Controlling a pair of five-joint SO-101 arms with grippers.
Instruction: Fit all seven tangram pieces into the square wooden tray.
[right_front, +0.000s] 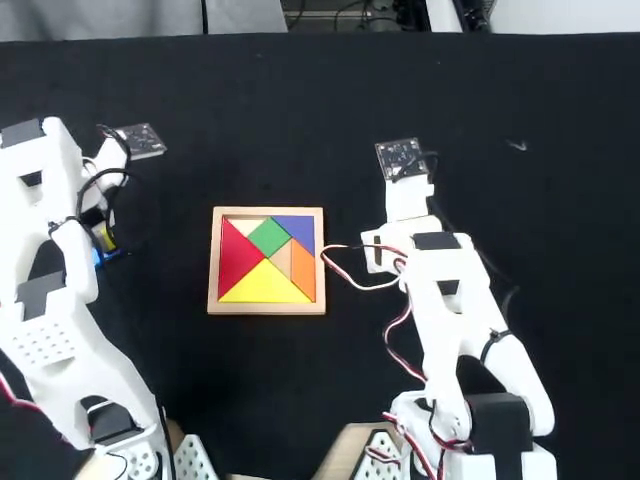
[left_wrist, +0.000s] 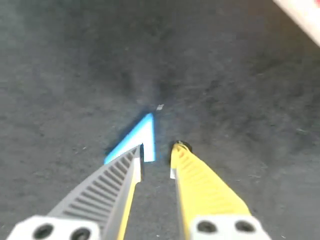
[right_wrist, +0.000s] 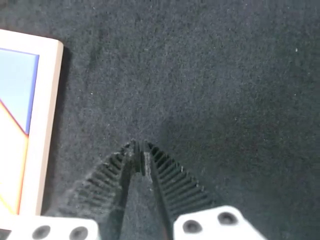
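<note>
Tray (right_front: 266, 308) sits mid-desk, square, its sides running parallel to the desk's far edge. Inside it lie a red triangle (right_front: 237, 262), a yellow triangle (right_front: 265, 285), a green square (right_front: 268, 236), a dark blue triangle (right_front: 297, 230) and an orange piece (right_front: 305, 272). Two pale patches sit among them, and I cannot tell whether they are wooden pieces or bare tray floor.

A light blue triangle (left_wrist: 135, 140) lies flat on the cloth well to the left of the tray, under my left arm. Its sharp corner points away from my left tool (left_wrist: 158, 149), and its long edge slants back toward the grey finger (left_wrist: 131, 162). That tool stands parted, with the grey tip at the triangle's edge, the yellow finger (left_wrist: 192, 175) just beside it, and one corner of the piece in the gap.

My right tool (right_wrist: 140, 150) is closed on nothing, tips together, low over the cloth just beside the tray's right rim (right_wrist: 47, 125).

Black cloth (right_front: 500, 120) covers the desk, stretching between the triangle and the tray's left rim. Beyond the far edge run cables (right_front: 350, 12).
</note>
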